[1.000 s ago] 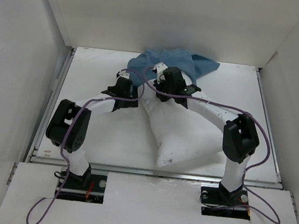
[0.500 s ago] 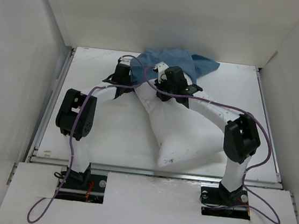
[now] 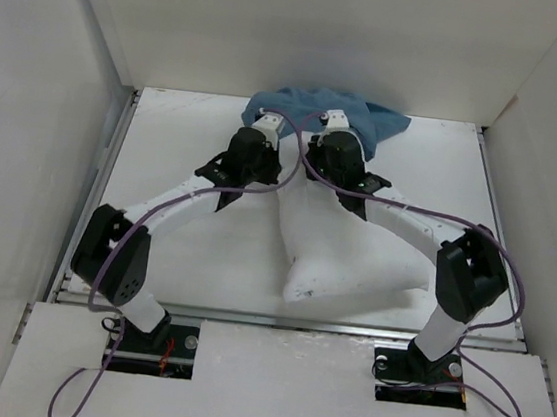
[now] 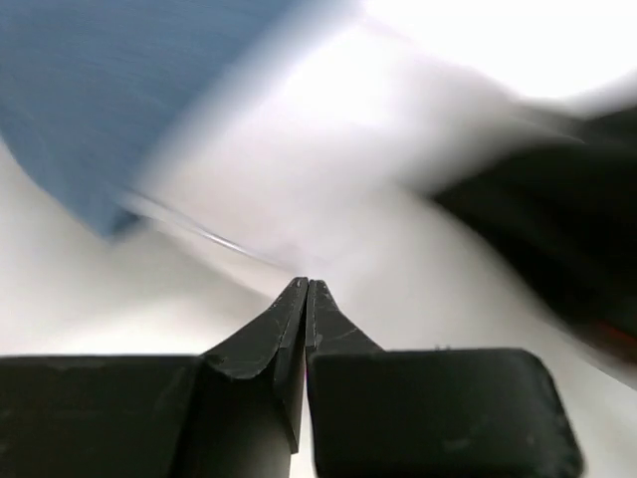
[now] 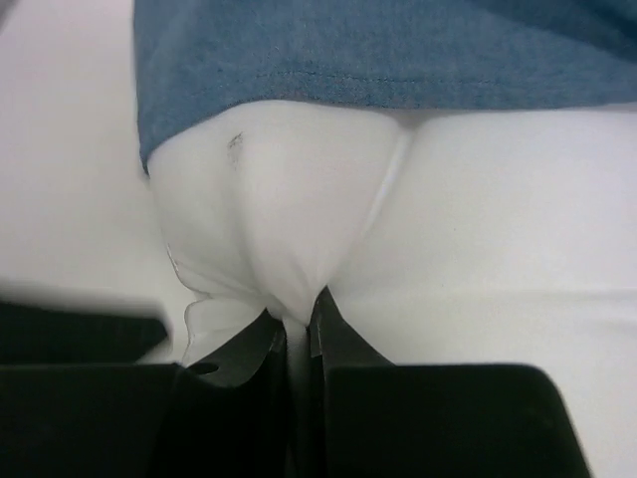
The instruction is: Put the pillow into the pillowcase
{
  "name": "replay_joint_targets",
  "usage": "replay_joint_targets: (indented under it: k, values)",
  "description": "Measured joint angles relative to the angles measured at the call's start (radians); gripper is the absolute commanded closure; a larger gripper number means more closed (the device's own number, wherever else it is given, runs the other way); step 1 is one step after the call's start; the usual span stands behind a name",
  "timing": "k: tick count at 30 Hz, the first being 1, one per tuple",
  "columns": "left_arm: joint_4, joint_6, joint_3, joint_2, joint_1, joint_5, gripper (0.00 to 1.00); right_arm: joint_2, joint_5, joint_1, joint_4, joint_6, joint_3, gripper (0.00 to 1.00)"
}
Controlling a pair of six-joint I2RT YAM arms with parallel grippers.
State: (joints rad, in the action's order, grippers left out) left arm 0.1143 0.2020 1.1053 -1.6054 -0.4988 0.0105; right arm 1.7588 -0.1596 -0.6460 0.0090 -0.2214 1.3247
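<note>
Top external: the pillow point(image 3: 345, 246) lies mid-way across the counter point(image 3: 161, 175), its far end inside the pillowcase point(image 3: 310, 106) by the far edge, so stuffing looks underway. Left wrist: the left tool point(image 4: 305, 291) is closed, seemingly on nothing. Right wrist: the right tool point(image 5: 299, 324) pinches pillow fabric; pushing deeper likely comes next.

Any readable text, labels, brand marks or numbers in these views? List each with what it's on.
None readable in any view.
The pillow has a small grey mark just below the pillowcase hem, too faint to tell whether it is print.
Top view: no lettering shows on the table.
Left wrist view: motion-blurred, nothing legible.
</note>
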Motion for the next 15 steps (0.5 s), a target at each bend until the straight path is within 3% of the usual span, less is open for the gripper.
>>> replay_joint_targets:
  k: [7, 13, 15]
  values:
    - [-0.020, 0.039, -0.002, 0.270, -0.249, 0.063, 1.00, -0.066, -0.240, 0.005, 0.306, -0.161, -0.109, 1.00]
    - [-0.096, 0.071, 0.003, 0.325, -0.303, -0.027, 1.00, -0.066, -0.317, 0.020, 0.346, -0.184, -0.074, 1.00]
    - [-0.150, 0.093, 0.016, 0.313, -0.280, -0.082, 0.85, -0.079, -0.274, 0.031, 0.346, -0.174, -0.085, 1.00]
